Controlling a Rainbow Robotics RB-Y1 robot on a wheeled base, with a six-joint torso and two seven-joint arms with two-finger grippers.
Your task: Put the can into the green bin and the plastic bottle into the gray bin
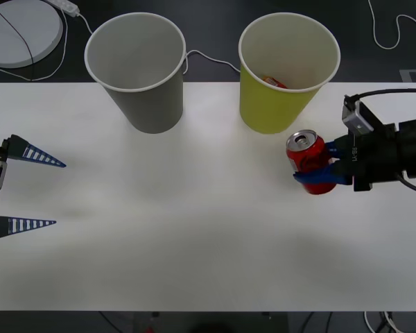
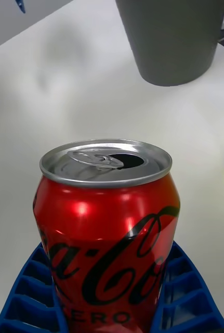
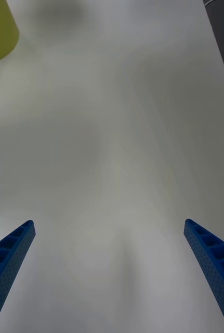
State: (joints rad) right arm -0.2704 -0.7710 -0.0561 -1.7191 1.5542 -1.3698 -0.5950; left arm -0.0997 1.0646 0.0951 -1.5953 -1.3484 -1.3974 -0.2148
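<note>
Landmark: the green bin [image 1: 288, 69], standing upright at the far side of the table [image 1: 194, 243]; all places are given relative to it.
Can: the can [image 1: 310, 161] is held upright just in front of the green bin and slightly toward the robot's right, close to the bin but apart from it. It is lifted off the table.
Right gripper: the right gripper [image 1: 324, 172] is closed around the can's lower body, one blue ribbed finger [image 2: 31, 291] on each side in the right wrist view; the silver top with its open tab is left clear.
Left gripper: the left gripper [image 1: 35, 191] is parked far to the bin's left, fingers spread wide over bare table.
Gray bin: the gray bin [image 1: 137, 69] stands beside the green bin, on its left, well apart.
Bin contents: something orange is seen inside the green bin; it cannot be identified.
Step in hand (judged): can grasped, transfer to the green bin not yet done.
Method note: the can should be raised until its base is above the white rim, then carried over the opening and released centred. The light cup could be tipped by a knock on the rim.
</note>
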